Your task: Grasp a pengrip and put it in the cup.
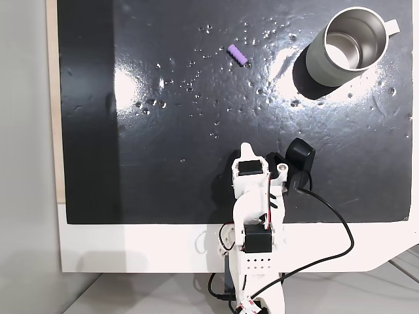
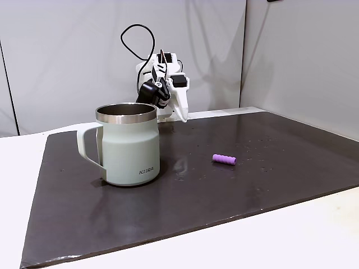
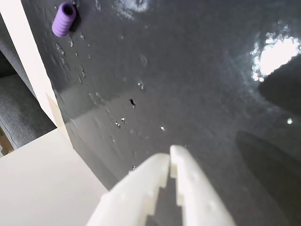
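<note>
The pengrip [image 1: 237, 55], a tiny light-purple ribbed cylinder, lies on the black mat, left of the cup [image 1: 347, 47] in a fixed view. The cup is a pale grey-green steel mug with a white handle, standing upright at the mat's far right corner. From the side, the pengrip [image 2: 224, 159] lies to the right of the cup [image 2: 129, 144]. My gripper [image 1: 245, 150] sits folded back near the arm's base, far from both. In the wrist view the white fingers [image 3: 170, 157] meet at the tips with nothing between them, and the pengrip [image 3: 64, 19] shows at the top left.
The black mat [image 1: 163, 163] lies on a white table [image 1: 131, 248] and carries small shiny specks. A black cable [image 1: 340, 229] loops beside the arm's base. Grey walls [image 2: 280, 50] stand behind the table.
</note>
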`<state>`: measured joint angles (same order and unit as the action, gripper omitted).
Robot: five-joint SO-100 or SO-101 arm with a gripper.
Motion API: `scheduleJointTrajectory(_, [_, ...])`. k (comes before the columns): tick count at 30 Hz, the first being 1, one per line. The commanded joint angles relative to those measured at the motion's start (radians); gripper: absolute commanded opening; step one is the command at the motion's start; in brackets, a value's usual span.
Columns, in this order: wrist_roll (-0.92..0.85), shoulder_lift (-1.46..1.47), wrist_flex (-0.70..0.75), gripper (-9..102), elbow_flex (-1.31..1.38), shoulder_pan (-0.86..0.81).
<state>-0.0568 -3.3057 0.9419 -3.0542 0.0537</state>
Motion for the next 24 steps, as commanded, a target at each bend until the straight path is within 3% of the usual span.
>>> scheduleJointTrajectory(1, [0.041,-0.011,-0.051,0,-0.003,-0.011])
scheduleJointTrajectory(19, [-0.048,-0.005,-0.060,0,0.032,-0.026])
scheduleJointTrajectory(24, [-0.054,0.196,-0.064,0,0.187,0.023])
